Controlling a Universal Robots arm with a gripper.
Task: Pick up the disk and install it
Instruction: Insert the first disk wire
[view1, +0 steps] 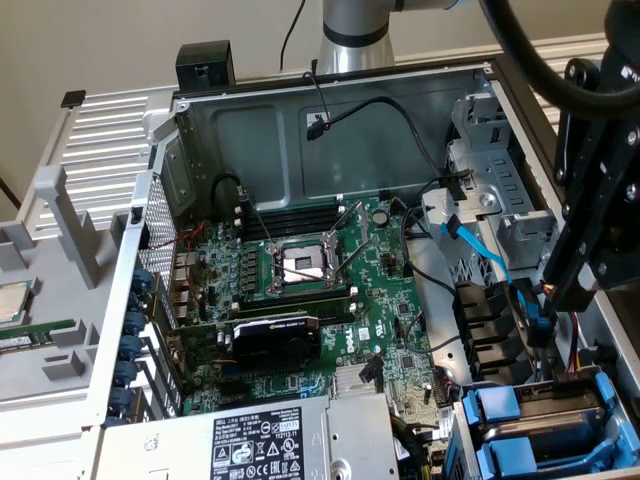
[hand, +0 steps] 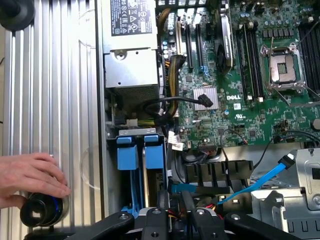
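Wrist view: gripper (hand: 172, 212) sits over the drive cage (hand: 140, 170) beside the power supply (hand: 131, 50), fingers narrowed by the blue SATA cable, no disk between them. Two blue carriers (hand: 126, 152) already sit in the cage. A person's hand (hand: 30, 177) rests on a round black object on the ribbed table (hand: 50, 100), away from the cage. Judgement: once gripped, keep the disk square to the open bay, clear of the blue SATA cable (hand: 260, 182).

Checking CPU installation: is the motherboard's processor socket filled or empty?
Empty: the processor socket shows bare contacts inside its metal frame, with no chip or cooler on it.
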